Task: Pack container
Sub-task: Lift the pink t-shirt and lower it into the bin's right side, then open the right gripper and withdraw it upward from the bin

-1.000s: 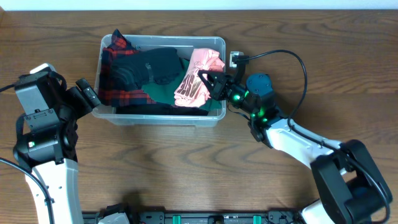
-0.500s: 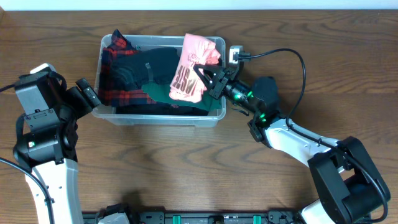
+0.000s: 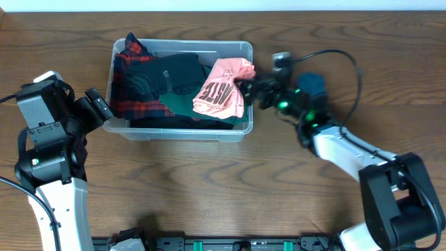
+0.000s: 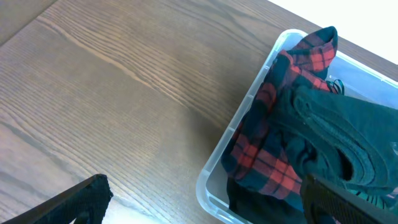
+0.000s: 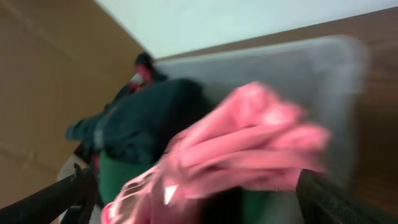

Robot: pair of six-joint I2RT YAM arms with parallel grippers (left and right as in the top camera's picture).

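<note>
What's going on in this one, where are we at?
A two-arm robot is packing clothes into the clear container on a wooden table. The bin already holds a red plaid garment, dark clothing and something green. A pink shirt lies on top of the pile at the bin's right end, against the rim. The right gripper is beside it with its jaws open, not gripping it. The left gripper is open and empty at the bin's left end.

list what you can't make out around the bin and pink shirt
Base of the container: overhead, covered by clothes.
Print on the pink shirt: right wrist view, motion blur; overhead, too small.
Whether the right gripper touches the shirt: overhead, blurred.
Far end of the container: left wrist view, cut off by the right edge.
</note>
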